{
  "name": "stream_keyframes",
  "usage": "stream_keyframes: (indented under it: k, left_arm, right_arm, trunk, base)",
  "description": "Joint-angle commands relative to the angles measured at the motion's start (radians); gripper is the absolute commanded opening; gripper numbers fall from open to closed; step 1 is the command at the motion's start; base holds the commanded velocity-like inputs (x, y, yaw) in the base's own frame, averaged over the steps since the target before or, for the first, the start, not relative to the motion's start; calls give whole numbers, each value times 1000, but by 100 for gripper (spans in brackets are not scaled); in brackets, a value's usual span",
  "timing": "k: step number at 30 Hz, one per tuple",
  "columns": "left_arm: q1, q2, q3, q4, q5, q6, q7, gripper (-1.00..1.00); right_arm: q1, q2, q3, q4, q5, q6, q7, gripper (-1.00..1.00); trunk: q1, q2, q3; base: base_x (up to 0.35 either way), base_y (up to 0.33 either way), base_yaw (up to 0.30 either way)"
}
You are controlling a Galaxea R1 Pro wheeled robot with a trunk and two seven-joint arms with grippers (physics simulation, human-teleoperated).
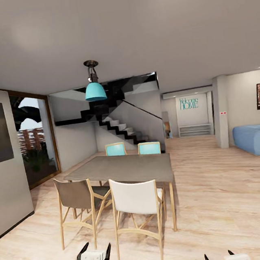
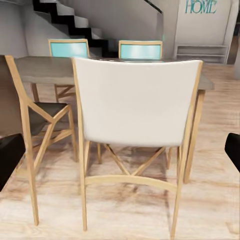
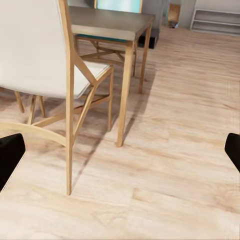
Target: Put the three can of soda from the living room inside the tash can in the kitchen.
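Note:
The cans of soda and the tash can are out of view, as is most of the kitchen. Part of the living room lies far right in the head view, marked by a blue sofa (image 1: 257, 139). My left gripper (image 1: 96, 247) hangs low in front of me, open and holding nothing, facing the back of a white chair (image 2: 135, 102). Its dark fingers (image 2: 9, 156) sit at the edges of the left wrist view. At the bottom edge of the head view, my right gripper (image 1: 219, 257) is open and empty over bare wood floor (image 3: 170, 165).
A grey dining table (image 1: 125, 168) stands just ahead with a brown chair (image 1: 75, 196), the white chair (image 1: 135, 199) and two teal chairs (image 1: 149, 148). A black staircase (image 1: 119, 127) rises behind it. Open wood floor (image 1: 219, 184) runs right toward the sofa. A fridge and window are at left.

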Motion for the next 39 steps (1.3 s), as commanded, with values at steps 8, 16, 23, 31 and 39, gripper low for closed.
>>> stream_keyframes:
  k: [8,16,23,31,39]
  left_arm:
    - [2,5,5,-63,7,0,-7,100]
    - [3,7,5,-81,10,0,-7,100]
    - [3,7,5,-79,10,0,-6,100]
    - [3,7,5,-75,9,0,-6,100]
    - [3,7,5,-73,9,0,-6,100]
  right_arm:
    - [0,0,0,1,0,0,0,100]
    - [0,0,0,1,0,0,1,100]
    - [0,0,0,2,0,0,1,100]
    - [0,0,11,3,0,0,1,100]
    - [0,0,21,4,0,0,1,100]
  trunk:
    - [0,0,0]
    - [0,0,0]
    - [0,0,0]
    - [0,0,0]
    - [0,0,0]
  base:
    - [0,0,250]
    - [0,0,250]
    - [0,0,250]
    - [0,0,250]
    - [0,0,250]
